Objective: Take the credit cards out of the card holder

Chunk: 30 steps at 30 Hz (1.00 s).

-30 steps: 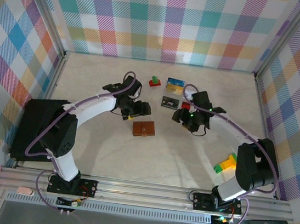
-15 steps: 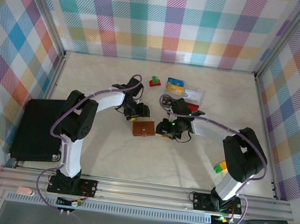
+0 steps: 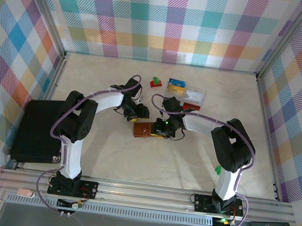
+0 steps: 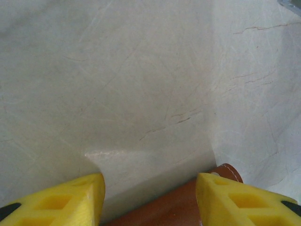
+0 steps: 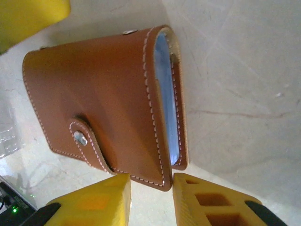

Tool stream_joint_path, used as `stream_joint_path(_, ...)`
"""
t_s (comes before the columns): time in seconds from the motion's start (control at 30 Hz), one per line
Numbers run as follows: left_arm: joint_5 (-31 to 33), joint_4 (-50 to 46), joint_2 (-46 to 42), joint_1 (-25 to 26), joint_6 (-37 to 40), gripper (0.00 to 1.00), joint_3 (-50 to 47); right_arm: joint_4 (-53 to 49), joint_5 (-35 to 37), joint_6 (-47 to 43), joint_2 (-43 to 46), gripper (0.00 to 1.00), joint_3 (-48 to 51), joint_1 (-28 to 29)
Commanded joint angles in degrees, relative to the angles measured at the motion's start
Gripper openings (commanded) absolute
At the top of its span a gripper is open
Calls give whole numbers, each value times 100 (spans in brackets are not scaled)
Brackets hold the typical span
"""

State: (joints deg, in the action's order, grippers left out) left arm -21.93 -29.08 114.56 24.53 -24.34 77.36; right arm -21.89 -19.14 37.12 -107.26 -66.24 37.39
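While the card holder (image 5: 94, 94) lies flat and shut on the table (image 3: 188, 168) with its strap (image 5: 84, 134) snapped down, the credit cards are, I'd judge, tucked inside, so unfastening comes first. From above, its long axis runs side to side, slightly tilted. The strap edge faces the front of the table, the fold faces away, and bluish lining (image 5: 162, 94) peeks out along one adjoining side. The right gripper (image 5: 151, 200) sits at the card holder's strap-side corner, jaws narrowly apart with that corner at their mouth; gripping or not, I can't tell. The left gripper (image 4: 150, 197) is at the card holder's far edge, jaws standing apart astride it, pinching nothing. To do this well, the left should press the body down while the right nips only the strap tab and peels it off the snap, not the whole corner.
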Motion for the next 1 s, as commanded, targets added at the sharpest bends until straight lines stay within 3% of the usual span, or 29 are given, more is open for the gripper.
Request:
stream_joint_path(0.0, -196, -228, -201, -36, 65, 53, -236, -70, 130, -125, -157, 29, -184, 32)
stream_joint_path(0.53, -803, 142, -1320, 206, -485, 45, -1373, -175, 804, -200, -717, 33, -1079, -10)
stream_joint_path(0.7, 25, 49, -1657, 189, -614, 41, -1616, -219, 828, -214, -409, 34, -1001, -104)
stream_joint_path(0.97, -130, 227, -1634, 68, -687, 43, -1700, -165, -79, -50, -16, 34, -487, -126)
